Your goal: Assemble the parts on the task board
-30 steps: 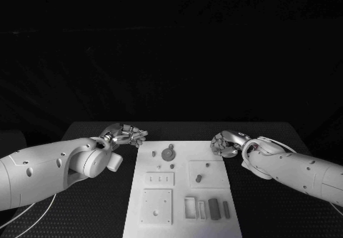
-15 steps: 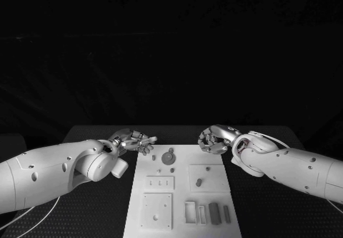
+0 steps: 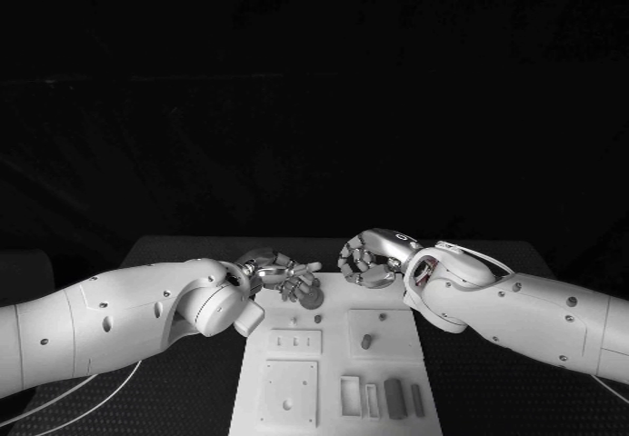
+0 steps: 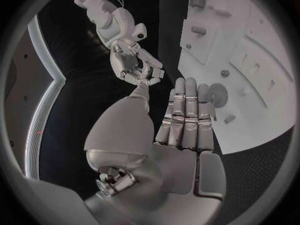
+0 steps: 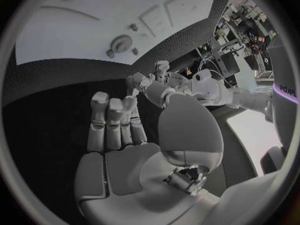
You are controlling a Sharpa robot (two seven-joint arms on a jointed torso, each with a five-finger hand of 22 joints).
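The white task board [image 3: 334,372] lies in the middle of the black table. A round grey disc [image 3: 311,297] sits near its far end, also seen as the disc [image 4: 217,92] and the disc [image 5: 120,42]. A small peg [image 3: 367,341] stands on a raised square. Several grey bars [image 3: 394,398] lie at the near right. My left hand [image 3: 279,275] hovers at the board's far left corner, just beside the disc, fingers [image 4: 187,112] stretched out and holding nothing. My right hand [image 3: 367,259] hangs above the board's far edge, fingers [image 5: 112,122] curled in toward the thumb and empty.
A slotted block [image 3: 295,341] and a square plate [image 3: 286,392] sit on the board's left side, and an open rectangular frame [image 3: 349,396] lies beside the bars. Black table [image 3: 171,250] spreads on both sides of the board.
Both hands have moved inward from the board's sides toward each other, and now hang close together over its far end. The parts on the board have not moved.
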